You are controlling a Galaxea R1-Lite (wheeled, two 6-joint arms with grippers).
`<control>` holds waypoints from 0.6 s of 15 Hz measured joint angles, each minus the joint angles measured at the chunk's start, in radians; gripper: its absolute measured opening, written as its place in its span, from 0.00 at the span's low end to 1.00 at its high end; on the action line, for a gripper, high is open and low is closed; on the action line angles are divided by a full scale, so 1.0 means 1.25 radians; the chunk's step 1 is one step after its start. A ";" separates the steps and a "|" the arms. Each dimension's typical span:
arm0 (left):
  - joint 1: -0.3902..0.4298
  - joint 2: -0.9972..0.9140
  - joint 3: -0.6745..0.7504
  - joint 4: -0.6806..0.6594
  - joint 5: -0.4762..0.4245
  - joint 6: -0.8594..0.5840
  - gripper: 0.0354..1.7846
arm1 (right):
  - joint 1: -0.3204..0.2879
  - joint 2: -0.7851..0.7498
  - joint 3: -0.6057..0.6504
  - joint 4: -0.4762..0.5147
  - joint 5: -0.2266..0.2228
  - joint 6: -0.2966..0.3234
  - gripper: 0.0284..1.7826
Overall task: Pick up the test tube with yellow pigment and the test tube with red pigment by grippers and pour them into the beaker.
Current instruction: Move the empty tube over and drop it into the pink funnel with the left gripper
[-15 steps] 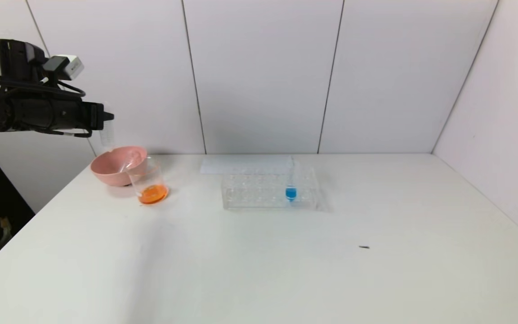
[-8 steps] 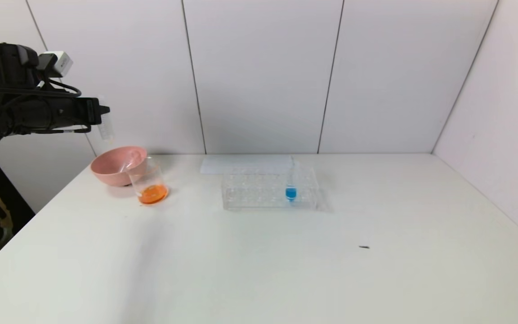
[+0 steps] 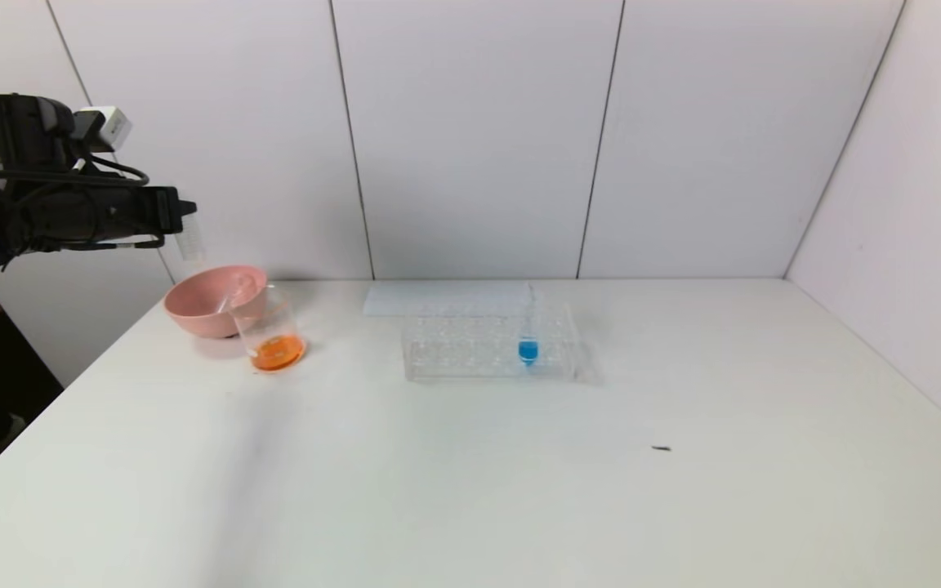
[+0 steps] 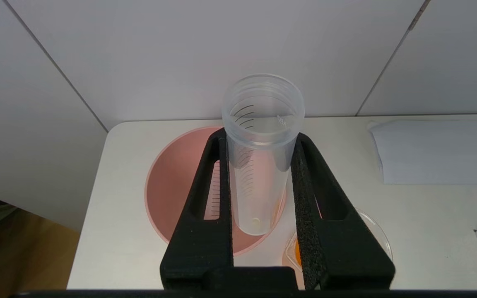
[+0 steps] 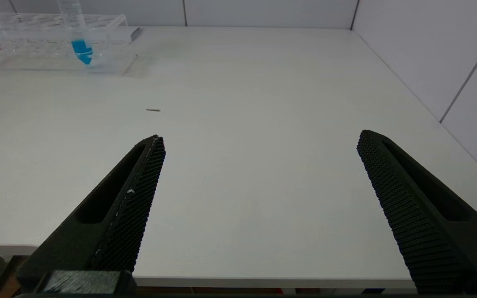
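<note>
Left arm (image 3: 54,216): black, loose black cables, white-grey box w/ silver-black cylinder on wrist. Grippers: black tapered fingers (image 5: 135,198) w/ slots, ribbed pads.

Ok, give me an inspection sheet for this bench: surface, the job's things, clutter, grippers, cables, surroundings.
Surface: white table, one small dark speck.
Job's things: beaker holds orange liquid, beside the pink bowl. Empty test tube in the left gripper, above the bowl.
Clutter: clear tube rack with one blue-liquid tube; white sheet behind it.
Grippers: left gripper shut on the tube, raised at the table's left rear corner. Right gripper open, empty, low over the table's near edge.
Cables: black cables looped on the left arm.
Surroundings: white panelled walls behind and on the right.
</note>
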 joint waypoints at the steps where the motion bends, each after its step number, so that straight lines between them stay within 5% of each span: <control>1: 0.005 0.003 -0.002 -0.002 -0.001 -0.003 0.24 | 0.000 0.000 0.000 0.000 0.000 0.000 0.95; 9: 0.020 0.063 -0.035 -0.008 -0.001 -0.009 0.24 | 0.000 0.000 0.000 0.000 0.000 0.000 0.95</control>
